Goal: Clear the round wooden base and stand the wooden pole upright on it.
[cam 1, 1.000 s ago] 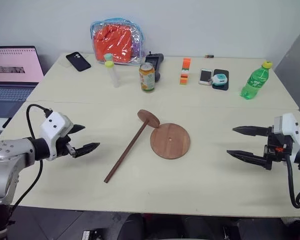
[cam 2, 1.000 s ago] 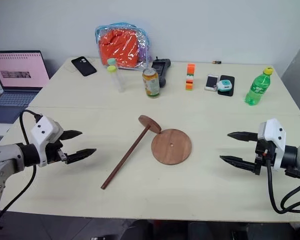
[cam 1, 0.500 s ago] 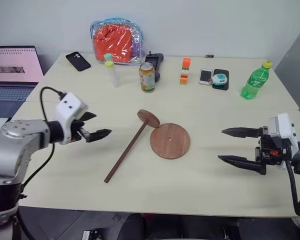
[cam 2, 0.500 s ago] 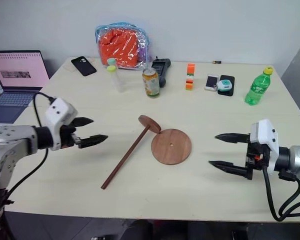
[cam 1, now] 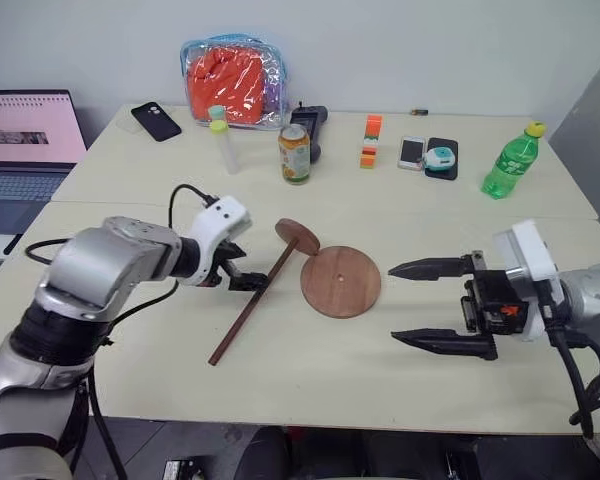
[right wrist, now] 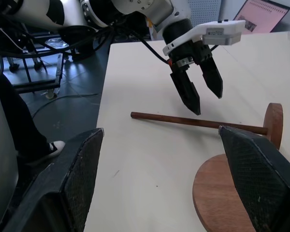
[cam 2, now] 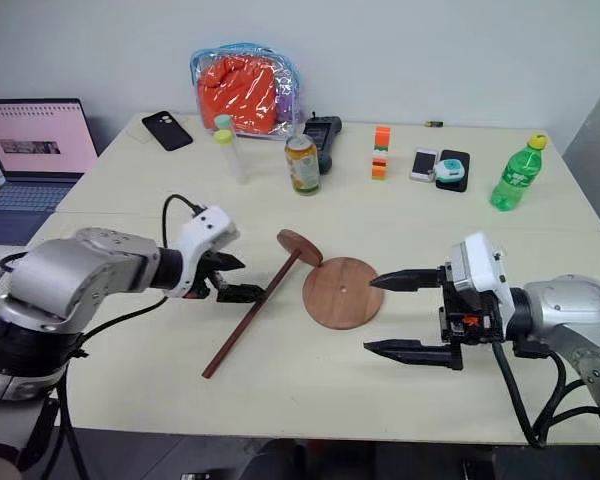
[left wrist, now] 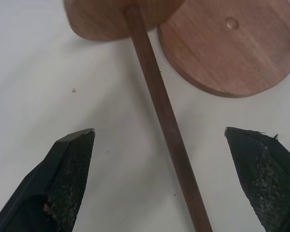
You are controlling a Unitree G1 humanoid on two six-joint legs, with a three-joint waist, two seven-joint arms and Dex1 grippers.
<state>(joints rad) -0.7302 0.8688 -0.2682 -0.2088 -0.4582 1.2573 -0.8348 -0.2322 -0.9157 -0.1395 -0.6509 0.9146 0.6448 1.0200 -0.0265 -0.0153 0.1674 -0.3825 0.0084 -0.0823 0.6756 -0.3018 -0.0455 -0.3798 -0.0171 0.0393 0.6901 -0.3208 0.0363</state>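
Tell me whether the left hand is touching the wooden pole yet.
Apart. In the left wrist view, the left hand is open, its fingers astride the wooden pole with bare table showing on both sides.

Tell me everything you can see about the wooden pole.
The wooden pole is a thin dark-brown rod with a small reddish-brown disc fixed at one end. It lies flat on the cream table, the disc tilted on edge beside the round wooden base. The left gripper hovers over it, jaws open either side of the rod, not gripping.

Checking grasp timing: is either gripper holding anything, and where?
Nothing held. The open left gripper straddles the wooden pole mid-shaft; the right gripper is open too.
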